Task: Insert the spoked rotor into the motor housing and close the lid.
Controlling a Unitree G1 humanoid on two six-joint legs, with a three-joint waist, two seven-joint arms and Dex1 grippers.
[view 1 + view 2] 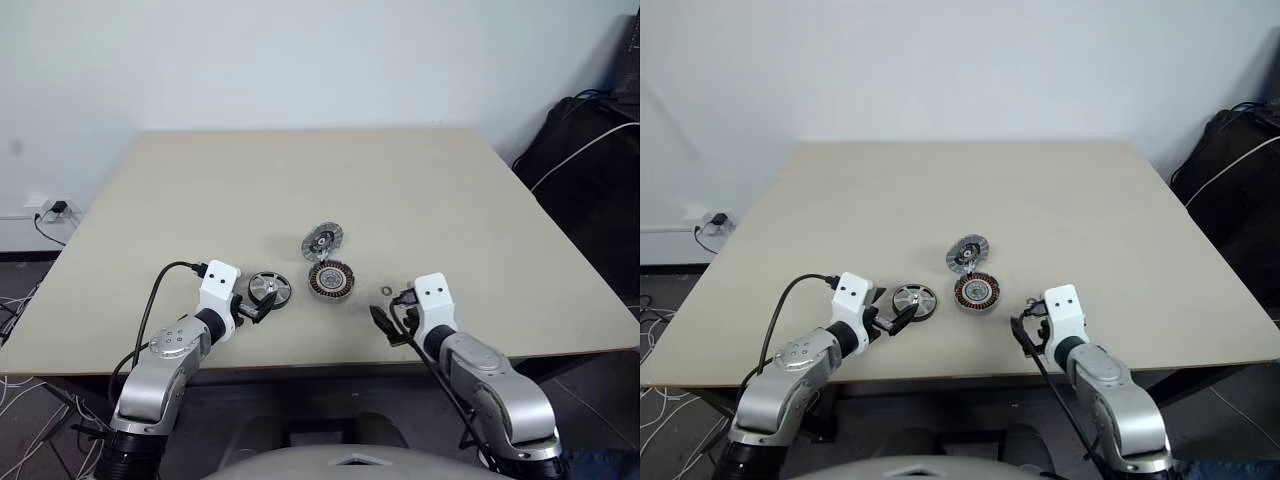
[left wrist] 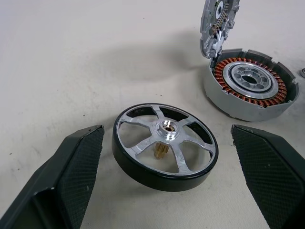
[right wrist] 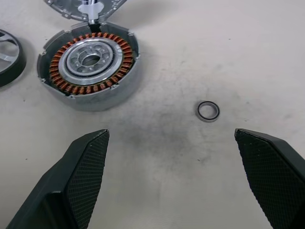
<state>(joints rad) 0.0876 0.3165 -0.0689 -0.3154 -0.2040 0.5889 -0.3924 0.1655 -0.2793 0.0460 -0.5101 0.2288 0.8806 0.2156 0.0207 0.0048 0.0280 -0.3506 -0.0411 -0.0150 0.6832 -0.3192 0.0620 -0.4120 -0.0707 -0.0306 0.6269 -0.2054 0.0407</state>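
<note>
The spoked rotor (image 1: 270,289), a dark-rimmed wheel with a silver hub, lies flat on the table near the front edge. My left gripper (image 1: 255,305) is open right at it, and in the left wrist view its fingers flank the rotor (image 2: 164,143) without touching. To the right sits the motor housing (image 1: 330,280), copper windings showing. The ribbed silver lid (image 1: 322,241) stands tilted up at the housing's far side. My right gripper (image 1: 393,318) hangs open and empty, right of the housing (image 3: 88,59).
A tiny dark washer ring (image 3: 208,111) lies on the table (image 1: 300,180) between the housing and my right gripper. A black bag with cables (image 1: 590,160) sits off the table's right side. A wall socket (image 1: 50,210) is at far left.
</note>
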